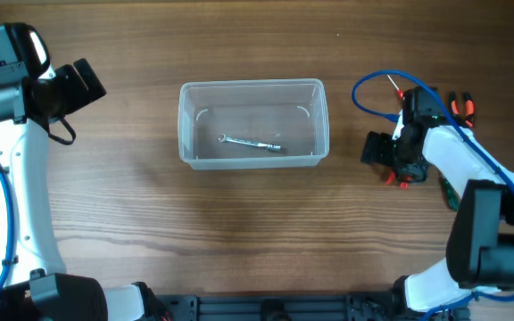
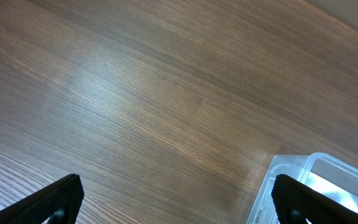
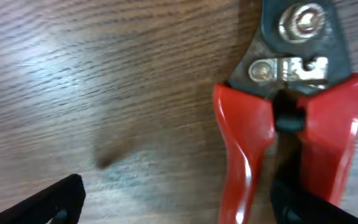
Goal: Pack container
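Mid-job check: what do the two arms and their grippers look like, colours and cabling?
The left arm and right arm both have white links with black joint housings. A blue cable loops out beside the right arm, and another runs along the left arm. The left gripper and right gripper are black, with flat, dark fingers.

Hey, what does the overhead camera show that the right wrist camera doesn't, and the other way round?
Only overhead: the clear container with a wrench lying in it, the left arm, and orange-handled pliers. Only right wrist: the pivot bolt of the red-handled cutters, close up. Both: the wooden table and those red handles, which overhead just peek out under the right arm.
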Motion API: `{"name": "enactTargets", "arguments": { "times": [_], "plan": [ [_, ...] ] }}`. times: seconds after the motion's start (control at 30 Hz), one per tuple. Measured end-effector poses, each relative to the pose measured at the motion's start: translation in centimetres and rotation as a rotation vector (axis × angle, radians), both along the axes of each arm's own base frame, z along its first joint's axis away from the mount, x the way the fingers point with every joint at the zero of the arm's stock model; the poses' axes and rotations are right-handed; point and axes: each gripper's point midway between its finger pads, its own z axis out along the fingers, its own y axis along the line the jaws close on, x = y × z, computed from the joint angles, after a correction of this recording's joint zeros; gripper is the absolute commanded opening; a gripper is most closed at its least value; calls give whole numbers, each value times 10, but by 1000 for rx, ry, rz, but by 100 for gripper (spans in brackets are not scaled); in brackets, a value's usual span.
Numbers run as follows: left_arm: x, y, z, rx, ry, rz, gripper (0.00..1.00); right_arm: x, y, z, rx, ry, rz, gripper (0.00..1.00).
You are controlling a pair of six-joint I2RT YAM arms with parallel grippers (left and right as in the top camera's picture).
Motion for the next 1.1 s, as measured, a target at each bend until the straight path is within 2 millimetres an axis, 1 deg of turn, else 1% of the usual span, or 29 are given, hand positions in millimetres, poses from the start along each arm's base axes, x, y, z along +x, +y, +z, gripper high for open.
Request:
{"name": "enactTargets", "arguments": {
  "times": [0.1, 0.17, 0.27, 0.4, 0.43, 0.53, 0.57, 0.77, 0.83, 0.93, 0.97, 1.1],
  "plan": [
    [0, 0, 0, 0, 0, 0, 100, 4, -2, -1, -11, -11, -1, 95],
    [0, 0, 0, 0, 0, -1, 100, 6, -4, -2, -22, -20, -3, 93],
    [0, 0, 0, 0, 0, 0, 100, 11, -6, -2, -33, -37, -13, 82],
    [0, 0, 0, 0, 0, -1, 100, 14, -9, -3, -48, -48, -27, 63],
    [0, 0, 0, 0, 0, 0, 100, 15, -9, -3, -47, -49, -31, 61],
    [0, 0, 0, 0, 0, 0, 100, 15, -10, -3, -49, -49, -37, 44],
    [0, 0, 0, 0, 0, 0, 100, 15, -10, -3, -49, -50, -39, 40],
    [0, 0, 0, 0, 0, 0, 100, 16, -10, -4, -47, -51, -45, 24],
    [0, 0, 0, 0, 0, 0, 100, 15, -10, -4, -47, -50, -45, 14],
    [0, 0, 0, 0, 0, -1, 100, 16, -9, -4, -41, -51, -48, 8],
    [0, 0, 0, 0, 0, 0, 100, 16, -9, -4, -42, -52, -44, 4],
    [0, 0, 0, 0, 0, 0, 100, 16, -9, -4, -40, -52, -47, 4]
  ]
}}
